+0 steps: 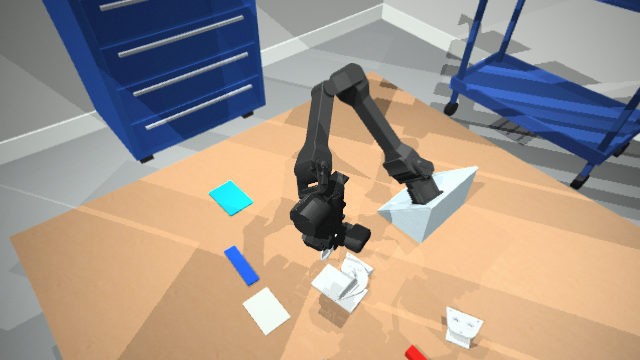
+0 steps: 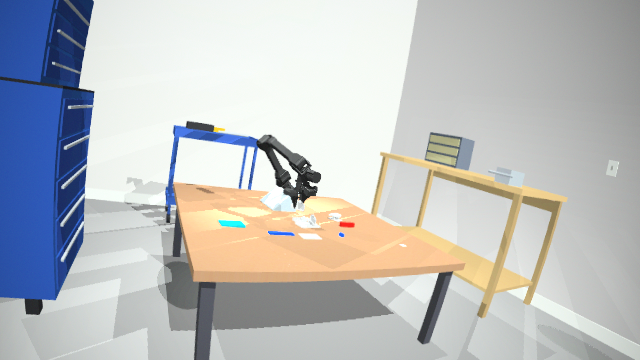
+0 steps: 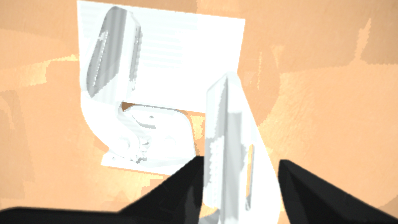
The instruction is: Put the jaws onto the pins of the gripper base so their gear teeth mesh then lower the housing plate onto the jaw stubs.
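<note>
The gripper (image 1: 327, 250) (image 2: 298, 202) (image 3: 240, 166) is clamped on a white jaw (image 1: 326, 253) (image 2: 300, 205) (image 3: 231, 145), held above the table (image 1: 165, 210) (image 2: 320, 272) (image 3: 330, 115). Near it sits the gripper base (image 1: 362, 265) (image 3: 170, 130), with the other jaw (image 1: 357, 282) (image 3: 112, 55) on it, its long part over a flat white slab (image 1: 330, 280) (image 3: 200, 55). Farther out, the housing plate (image 1: 464, 322) (image 2: 334, 216) lies on the table, well apart from the base. On the other side are a blue bar (image 1: 241, 265) (image 2: 281, 233), a pale square (image 1: 266, 311) (image 2: 310, 236) and a cyan square (image 1: 230, 198) (image 2: 232, 224).

arm (image 1: 375, 120) (image 2: 286, 151): 1 | jaw parts (image 1: 326, 253) (image 2: 300, 205) (image 3: 232, 130): 2 | cyan square (image 1: 230, 198) (image 2: 231, 224): 1 | white square (image 1: 266, 311) (image 2: 310, 236): 1 | blue bar (image 1: 241, 265) (image 2: 281, 233): 1 | red block (image 1: 415, 353) (image 2: 347, 224): 1 | cart (image 1: 525, 111) (image 2: 215, 136): 1
</note>
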Robot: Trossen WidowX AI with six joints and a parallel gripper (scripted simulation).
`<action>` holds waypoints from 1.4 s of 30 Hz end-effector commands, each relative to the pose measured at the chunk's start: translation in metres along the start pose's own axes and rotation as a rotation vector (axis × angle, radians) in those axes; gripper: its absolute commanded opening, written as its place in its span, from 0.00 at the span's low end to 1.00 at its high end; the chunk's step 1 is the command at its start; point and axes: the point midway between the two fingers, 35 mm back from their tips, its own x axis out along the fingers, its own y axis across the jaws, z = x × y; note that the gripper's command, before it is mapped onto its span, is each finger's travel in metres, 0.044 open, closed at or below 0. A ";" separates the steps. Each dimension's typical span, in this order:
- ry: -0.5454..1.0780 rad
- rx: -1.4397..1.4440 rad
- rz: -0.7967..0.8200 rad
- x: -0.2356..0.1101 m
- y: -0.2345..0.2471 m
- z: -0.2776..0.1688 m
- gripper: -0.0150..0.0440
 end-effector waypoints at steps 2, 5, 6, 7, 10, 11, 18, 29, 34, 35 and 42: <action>0.005 -0.002 -0.004 0.001 0.002 -0.001 0.48; 0.005 -0.002 -0.004 0.001 0.002 -0.001 0.48; 0.005 -0.002 -0.004 0.001 0.002 -0.001 0.48; 0.005 -0.002 -0.004 0.001 0.002 -0.001 0.48; 0.005 -0.002 -0.004 0.001 0.002 -0.001 0.48; 0.005 -0.002 -0.004 0.001 0.002 -0.001 0.48; 0.005 -0.023 -0.004 0.001 0.002 -0.001 0.48; 0.004 -0.023 -0.003 0.001 0.009 0.007 0.48; 0.004 -0.023 -0.003 0.001 0.021 0.018 0.48; 0.004 -0.023 -0.003 0.001 0.023 0.020 0.48; 0.004 -0.022 -0.003 0.001 0.029 0.025 0.48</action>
